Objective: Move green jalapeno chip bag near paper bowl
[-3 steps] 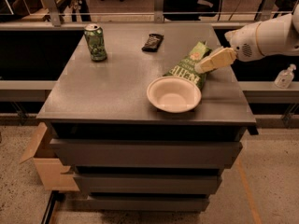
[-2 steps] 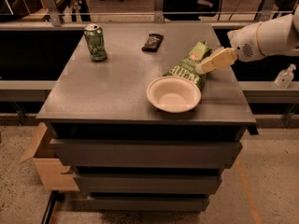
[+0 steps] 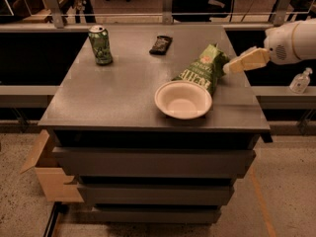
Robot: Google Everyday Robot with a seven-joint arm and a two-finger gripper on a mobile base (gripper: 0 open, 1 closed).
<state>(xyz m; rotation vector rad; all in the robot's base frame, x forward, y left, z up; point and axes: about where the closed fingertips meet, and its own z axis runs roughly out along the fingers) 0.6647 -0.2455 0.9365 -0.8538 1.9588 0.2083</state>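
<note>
The green jalapeno chip bag (image 3: 203, 68) lies on the grey table top, right of centre, its near end touching the far right rim of the paper bowl (image 3: 183, 99). The bowl sits upright and empty near the table's front edge. My gripper (image 3: 233, 66) reaches in from the right on a white arm (image 3: 291, 42). Its tan tip is just right of the bag's upper end, close to the bag's edge.
A green drink can (image 3: 100, 44) stands at the table's back left. A small dark flat packet (image 3: 161, 44) lies at the back centre. A cardboard box (image 3: 47, 174) sits on the floor at left. A clear bottle (image 3: 300, 80) stands on the ledge at right.
My gripper has drawn back to the right, off the chip bag. The bag and the bowl have stayed where they were.
</note>
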